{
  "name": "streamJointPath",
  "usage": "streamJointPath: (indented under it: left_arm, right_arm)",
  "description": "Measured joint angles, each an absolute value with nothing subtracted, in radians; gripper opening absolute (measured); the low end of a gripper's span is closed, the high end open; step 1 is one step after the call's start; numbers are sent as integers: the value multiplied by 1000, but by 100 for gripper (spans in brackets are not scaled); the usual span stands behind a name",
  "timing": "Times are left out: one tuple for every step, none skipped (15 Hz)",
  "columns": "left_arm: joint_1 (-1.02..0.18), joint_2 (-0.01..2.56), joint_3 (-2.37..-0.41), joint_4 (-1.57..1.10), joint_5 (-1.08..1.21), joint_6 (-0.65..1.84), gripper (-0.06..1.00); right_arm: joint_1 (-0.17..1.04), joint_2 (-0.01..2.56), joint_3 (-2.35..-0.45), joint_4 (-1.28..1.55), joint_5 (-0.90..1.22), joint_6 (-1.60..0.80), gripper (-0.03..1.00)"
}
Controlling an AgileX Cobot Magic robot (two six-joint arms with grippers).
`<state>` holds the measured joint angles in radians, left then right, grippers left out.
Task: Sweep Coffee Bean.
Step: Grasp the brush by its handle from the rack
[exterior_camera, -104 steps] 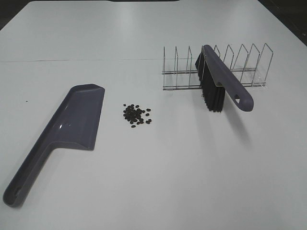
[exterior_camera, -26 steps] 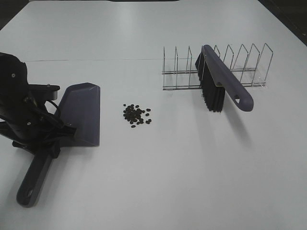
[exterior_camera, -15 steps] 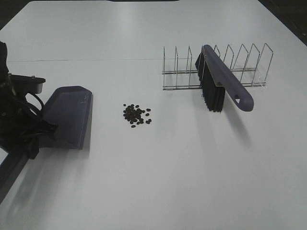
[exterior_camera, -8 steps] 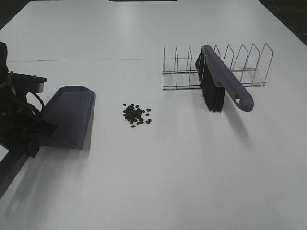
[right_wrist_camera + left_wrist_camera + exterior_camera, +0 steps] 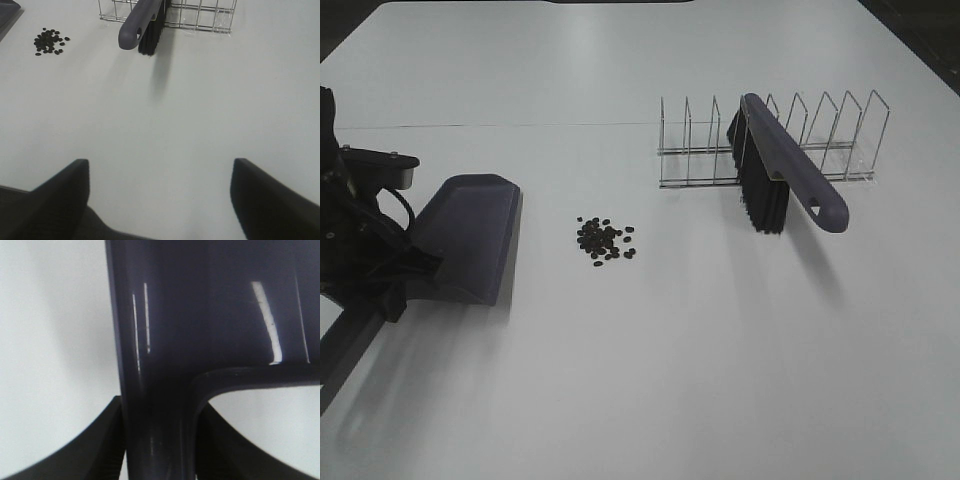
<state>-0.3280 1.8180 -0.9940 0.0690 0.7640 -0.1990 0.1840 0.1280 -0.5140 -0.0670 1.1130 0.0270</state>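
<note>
My L pincer (image 5: 159,447) grips dustpan (image 5: 470,235) handle, coffee beans (image 5: 605,240) at pan's 3 o'clock on worktop (image 5: 670,380); R pincer (image 5: 160,200) wide, empty.

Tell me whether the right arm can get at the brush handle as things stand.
Probably yes. The right gripper is open and empty, only bare table lies between it and the brush, and its handle sticks out of the wire rack toward it.

A broad white table (image 5: 650,380) is filling the view, soft light is glancing off its far end, a thin line (image 5: 520,125) is crossing it, and dark surroundings (image 5: 930,20) are showing past its corners.
</note>
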Motion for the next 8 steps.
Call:
streamJointPath:
  left_arm:
    - [-328,1818,-994,69,764,-199,34]
    - [-328,1818,-994,69,763,-199,34]
    - [-328,1818,-994,69,761,-199,34]
    - [-328,1818,-994,69,761,-199,34]
    - [-328,1818,-994,69,761,-199,34]
    - [-328,1818,-994,69,761,-199,34]
    - [-328,1818,-994,70,761,-199,34]
    - [-328,1818,-994,70,761,-199,34]
  right_arm:
    - [184,206,-558,-67,1113,64,84]
    - [184,282,-601,-65,1113,87,92]
    - [184,361,-648,-59,1113,95,96]
    - [184,454,-704,-56,1113,97,97]
    - [184,557,-764,-54,1115,97,98]
    - [184,661,-821,-51,1122,98,98]
    - [184,771,-884,-51,1139,98,98]
    - [184,834,-921,-49,1153,99,98]
